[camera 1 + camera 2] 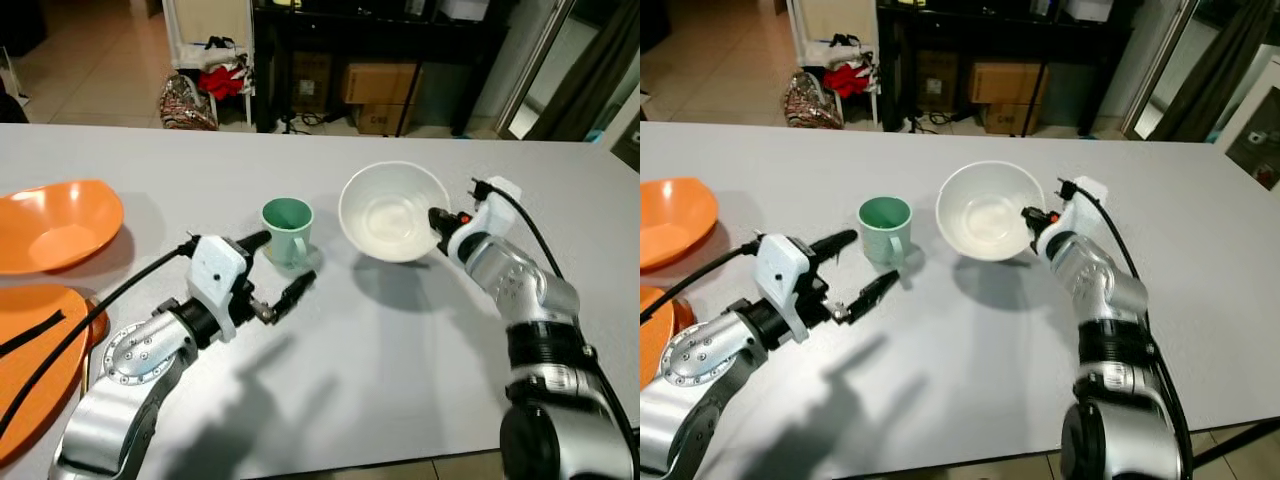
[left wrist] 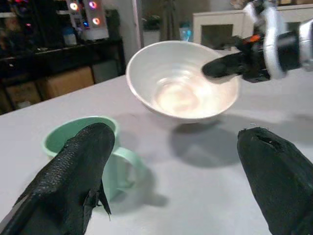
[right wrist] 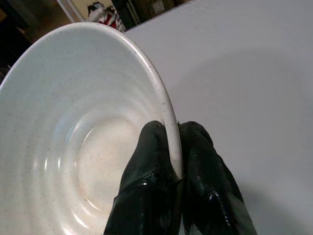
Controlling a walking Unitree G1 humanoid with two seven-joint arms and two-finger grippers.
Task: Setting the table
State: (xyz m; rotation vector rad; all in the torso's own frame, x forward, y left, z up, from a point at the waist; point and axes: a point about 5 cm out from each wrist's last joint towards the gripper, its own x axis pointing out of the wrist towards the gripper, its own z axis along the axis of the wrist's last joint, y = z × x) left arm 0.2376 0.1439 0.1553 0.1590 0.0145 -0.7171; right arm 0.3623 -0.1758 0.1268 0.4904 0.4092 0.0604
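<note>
The fingers of the right gripper (image 3: 176,166) are pinched on the rim of the white bowl (image 1: 385,212), one inside and one outside, and the bowl hangs tilted above the counter (image 1: 420,340) with its shadow under it. The left gripper (image 1: 282,268) has its fingers spread wide, and the green mug (image 1: 288,230) stands just beyond them, its handle turned to the front right, so the left arm is the nearer one to the mug. At the counter's left edge, two orange dishes (image 1: 55,225) are partly cut off. I cannot tell how high the bowl's base is lifted.
</note>
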